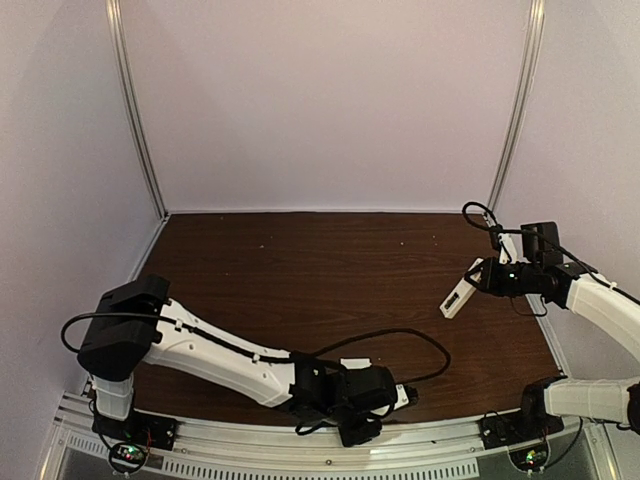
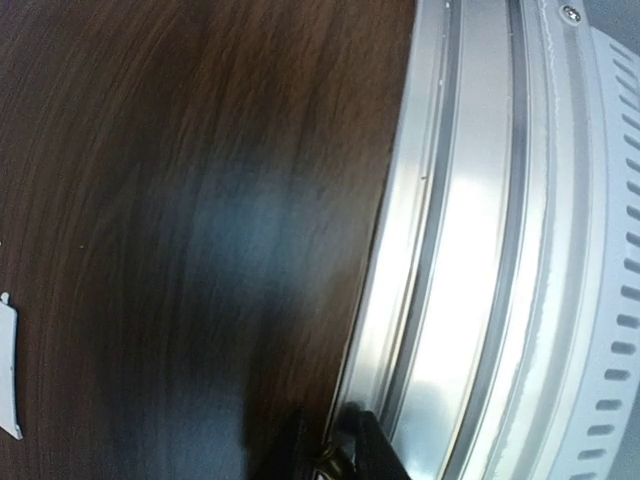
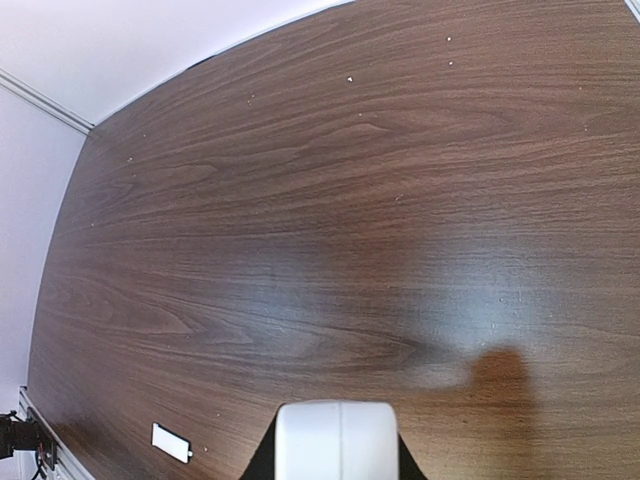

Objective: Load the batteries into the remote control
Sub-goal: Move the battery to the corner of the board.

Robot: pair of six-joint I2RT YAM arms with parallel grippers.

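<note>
Closest to me, the left gripper (image 1: 408, 396) lies low along the near edge of the dark brown wood-grain tabletop (image 1: 300, 270), just beside the ribbed aluminium rail (image 1: 250, 432). In my left wrist view only the two dark fingertips (image 2: 372, 452) show at the bottom of the frame. They sit near each other, right at the rail (image 2: 470, 250). There is a tiny glint between them, too small for me to identify, so I cannot tell whether this gripper is clenched on something or simply nearly closed.

Just beyond the left wrist lies one small flat white rectangular cover piece (image 1: 355, 363), flat on the tabletop. The same piece appears at the left edge of the left wrist view (image 2: 8, 370) and low on the left in the right wrist view (image 3: 170, 442).

Farther back on the right side, the right gripper (image 1: 480, 278) is clamped on one slim white rectangular plastic remote control (image 1: 460, 297). The remote control is held tilted above the tabletop, its free end pointing down and toward the left. In my right wrist view its rounded white end (image 3: 337, 432) fills the space between the dark fingers, which press against both of its sides.

I count one remote control, one cover piece and two grippers. I cannot pick out a battery with any certainty.
</note>
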